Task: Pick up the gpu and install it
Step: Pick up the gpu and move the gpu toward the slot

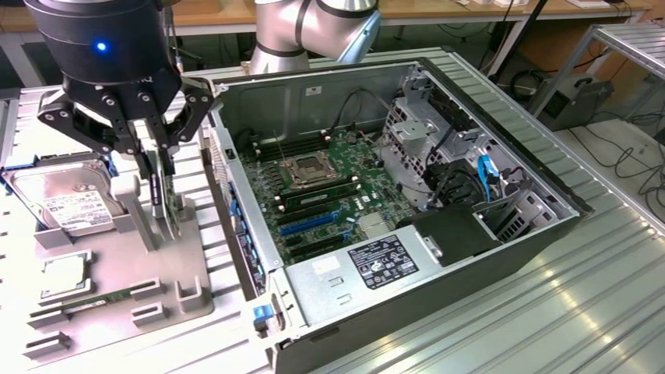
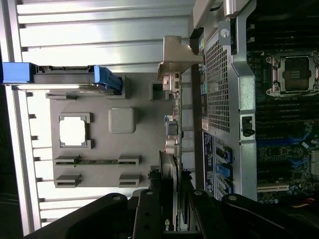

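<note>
Computer case (image 1: 311, 101), black and open-sided, fills the exterior view's right, its motherboard slots exposed to take a card. A grey moulded parts tray (image 1: 198, 273) sits beside it on the ribbed metal table (image 1: 582, 312). At upper left, the black pincer (image 1: 156, 156) pinches the gpu (image 1: 164, 204), a thin dark card with a silver bracket, on edge over the tray, probably to keep it aligned.

No text is readable; labels on hard drive (image 1: 62, 199) and power supply (image 1: 359, 269) seem too small.
</note>
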You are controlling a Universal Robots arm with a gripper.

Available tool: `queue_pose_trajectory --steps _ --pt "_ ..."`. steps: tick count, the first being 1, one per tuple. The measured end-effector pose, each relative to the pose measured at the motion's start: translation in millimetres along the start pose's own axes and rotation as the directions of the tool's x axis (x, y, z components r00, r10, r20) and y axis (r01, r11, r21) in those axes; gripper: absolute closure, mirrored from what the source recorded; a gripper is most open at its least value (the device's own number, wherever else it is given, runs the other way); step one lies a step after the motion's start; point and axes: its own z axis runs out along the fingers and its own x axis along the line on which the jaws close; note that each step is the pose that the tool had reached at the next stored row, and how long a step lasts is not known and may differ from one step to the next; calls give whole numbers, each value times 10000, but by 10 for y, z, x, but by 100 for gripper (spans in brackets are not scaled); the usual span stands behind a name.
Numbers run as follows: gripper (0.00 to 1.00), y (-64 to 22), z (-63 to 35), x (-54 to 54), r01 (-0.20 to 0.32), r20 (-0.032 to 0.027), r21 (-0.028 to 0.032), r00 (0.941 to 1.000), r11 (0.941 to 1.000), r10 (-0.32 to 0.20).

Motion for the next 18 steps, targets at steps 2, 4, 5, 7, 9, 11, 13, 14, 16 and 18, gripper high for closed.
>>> queue_pose_trajectory --steps 2,4,5,7,9,11,13,14,16,18 --pt "74 0 -4 0 -1 0 0 10000 10000 1" --pt "74 0 -9 0 0 1 0 10000 10000 0" --pt "74 0 -12 0 -1 0 0 10000 10000 1" --pt "74 0 -17 0 -1 0 0 10000 10000 1" --pt "74 0 -22 0 0 0 0 10000 10000 0" --pt "74 0 -29 -1 0 0 0 10000 10000 0" --pt "74 0 -34 -1 0 0 0 10000 10000 0" --pt "74 0 -37 -1 0 0 0 10000 10000 0" --pt "74 0 -42 -1 0 0 0 10000 10000 0" --pt "74 0 -47 -1 0 0 0 10000 10000 0"
